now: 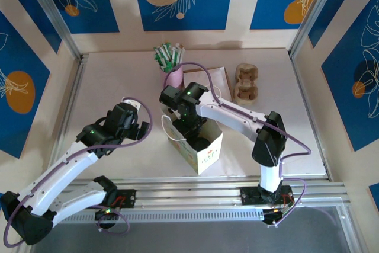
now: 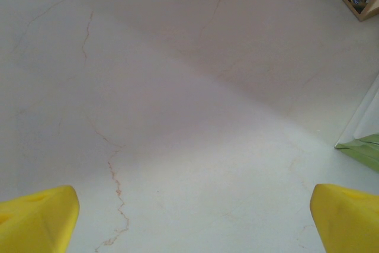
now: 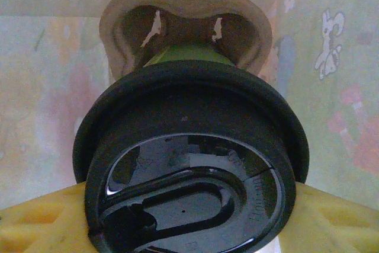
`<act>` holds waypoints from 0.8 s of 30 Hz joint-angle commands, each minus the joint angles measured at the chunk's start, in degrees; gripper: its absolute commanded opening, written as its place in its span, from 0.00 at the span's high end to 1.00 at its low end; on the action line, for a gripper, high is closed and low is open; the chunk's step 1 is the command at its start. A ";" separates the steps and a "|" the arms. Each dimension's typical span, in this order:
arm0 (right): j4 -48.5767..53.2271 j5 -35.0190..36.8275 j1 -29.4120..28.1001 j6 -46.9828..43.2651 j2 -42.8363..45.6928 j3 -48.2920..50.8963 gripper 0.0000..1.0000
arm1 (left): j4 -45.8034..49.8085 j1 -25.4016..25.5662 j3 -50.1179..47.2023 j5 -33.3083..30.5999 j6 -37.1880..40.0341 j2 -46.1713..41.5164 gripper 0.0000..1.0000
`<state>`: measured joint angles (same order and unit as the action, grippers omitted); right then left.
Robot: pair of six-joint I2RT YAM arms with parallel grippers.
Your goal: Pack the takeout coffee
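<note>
I see the table (image 1: 106, 87) under my left gripper (image 2: 192, 202), its jaws spread wide. The paper bag (image 1: 208, 153) stands upright mid-table. My right gripper (image 3: 189, 220) reaches down inside it, clamped on the takeout coffee (image 3: 183, 57) at its black lid (image 3: 195, 117), with a brown cardboard holder (image 3: 177, 4) beneath.

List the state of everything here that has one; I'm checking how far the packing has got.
paper bag, upright, top open.
takeout coffee, lid on, upright, inside the bag, gripped.
right gripper, jaws closed on the coffee.
left gripper, jaws wide open, empty, over bare table.
pulp carrier, in the bag beneath the cup.
pink cup, upright, full of sticks.
</note>
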<state>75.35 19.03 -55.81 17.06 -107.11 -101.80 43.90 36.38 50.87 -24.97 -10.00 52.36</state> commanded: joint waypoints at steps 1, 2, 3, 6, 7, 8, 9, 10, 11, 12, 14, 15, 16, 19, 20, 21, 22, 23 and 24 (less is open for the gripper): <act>-0.03 -1.30 -0.29 0.49 2.34 0.97 0.33 | -0.06 -0.62 -0.51 -0.58 0.69 -0.28 0.00; -0.26 -1.39 -0.35 0.47 2.42 1.15 0.33 | -0.11 -0.61 -0.51 -0.54 0.68 -0.26 0.00; -0.29 -1.47 -0.26 0.46 2.43 1.19 0.33 | -0.09 -0.61 -0.51 -0.58 0.68 -0.33 0.00; -1.03 -1.02 -0.49 0.52 3.02 1.46 0.33 | -0.08 -0.61 -0.58 -0.68 0.68 -0.38 0.00; -1.17 -1.02 -0.50 0.44 3.17 1.50 0.33 | -0.12 -0.64 -0.51 -0.65 0.68 -0.37 0.00; -1.33 -0.72 -0.51 0.53 3.41 1.55 0.33 | -0.13 -0.61 -0.51 -0.60 0.68 -0.34 0.00; -1.71 -0.73 -0.52 0.49 3.64 1.76 0.33 | -0.13 -0.61 -0.51 -0.55 0.68 -0.40 0.00; -1.79 -0.54 -0.46 0.56 3.81 1.76 0.33 | -0.14 -0.61 -0.55 -0.55 0.68 -0.33 0.00; -2.08 -0.31 -0.52 0.57 4.07 1.84 0.33 | -0.13 -0.65 -0.53 -0.58 0.77 -0.33 0.00; -2.57 -0.53 -0.46 0.56 4.39 2.10 0.33 | -0.13 -0.61 -0.51 -0.68 0.79 -0.33 0.00; -2.67 -0.51 -0.46 0.59 4.54 2.28 0.33 | -0.14 -0.62 -0.53 -0.64 0.77 -0.33 0.00; -2.67 -0.50 -0.48 0.53 4.54 2.32 0.33 | -0.13 -0.65 -0.56 -0.69 0.77 -0.37 0.00; -2.67 -0.52 -0.45 0.59 4.48 2.44 0.33 | -0.13 -0.63 -0.52 -0.65 0.77 -0.33 0.00; -3.14 -0.36 -0.49 0.55 4.79 3.05 0.33 | -0.14 -0.61 -0.53 -0.74 0.77 -0.39 0.00; -3.19 -0.51 -0.53 0.54 4.89 3.18 0.33 | -0.14 -0.61 -0.55 -0.77 0.77 -0.35 0.00; -3.20 -0.49 -0.52 0.63 4.81 3.34 0.33 | -0.13 -0.61 -0.51 -0.77 0.78 -0.25 0.00; -3.32 -0.46 -0.50 0.54 4.81 3.51 0.33 | -0.13 -0.61 -0.51 -0.68 0.77 -0.32 0.00; -3.43 -0.51 -0.37 0.56 4.73 3.70 0.33 | -0.13 -0.63 -0.51 -0.62 0.77 -0.33 0.00; -3.58 -0.51 -0.38 0.64 4.64 3.88 0.33 | -0.13 -0.61 -0.52 -0.73 0.77 -0.33 0.00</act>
<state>72.18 19.07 -55.90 17.08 -104.33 -98.83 43.90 36.38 50.87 -24.97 -9.98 52.36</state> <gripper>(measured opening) 0.674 0.998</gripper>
